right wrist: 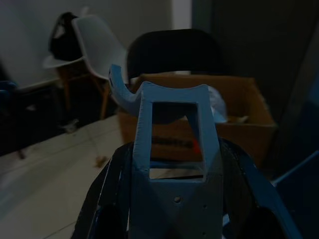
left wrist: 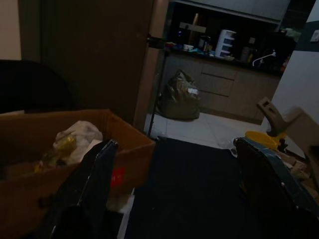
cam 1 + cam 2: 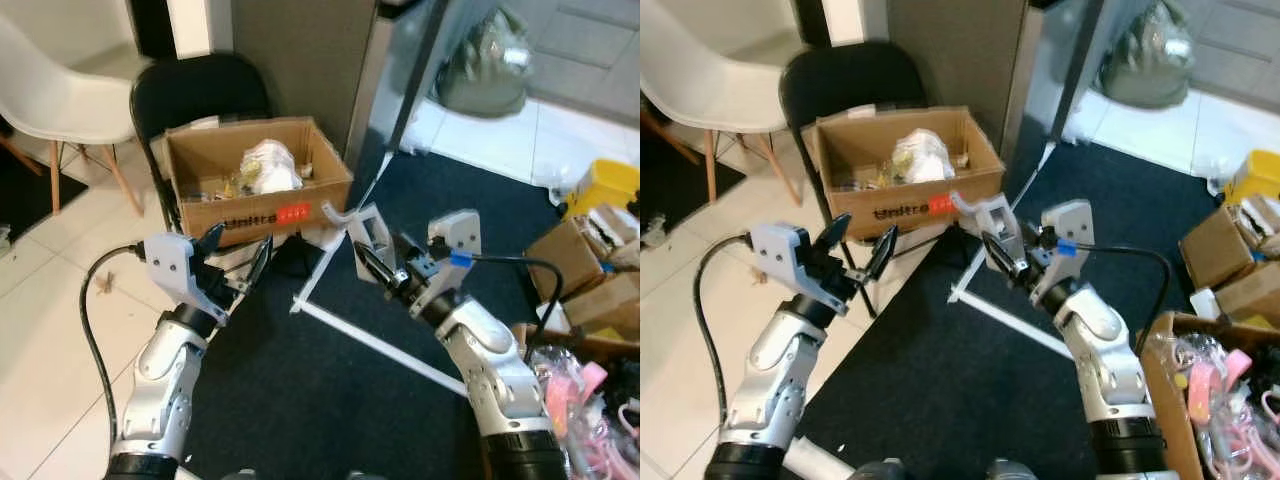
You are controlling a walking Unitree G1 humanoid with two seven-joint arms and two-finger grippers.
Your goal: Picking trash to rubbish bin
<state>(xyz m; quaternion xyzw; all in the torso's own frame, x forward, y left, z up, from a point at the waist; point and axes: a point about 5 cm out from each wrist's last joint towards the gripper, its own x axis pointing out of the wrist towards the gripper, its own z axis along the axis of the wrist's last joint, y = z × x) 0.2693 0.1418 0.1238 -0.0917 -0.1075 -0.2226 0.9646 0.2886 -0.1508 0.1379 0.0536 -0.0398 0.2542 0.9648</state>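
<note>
So the right gripper (image 3: 1002,252) is clamped on a grey plastic bracket (image 3: 366,232), held up in the air just short of the cardboard box (image 3: 190,165) that already has crumpled trash (image 3: 268,165) in it. The left gripper (image 3: 240,258) hangs beside the box with fingers spread, nothing in it.

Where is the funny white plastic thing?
The white plastic piece is clamped in the right gripper, held up just right of the cardboard box on the black chair.
</note>
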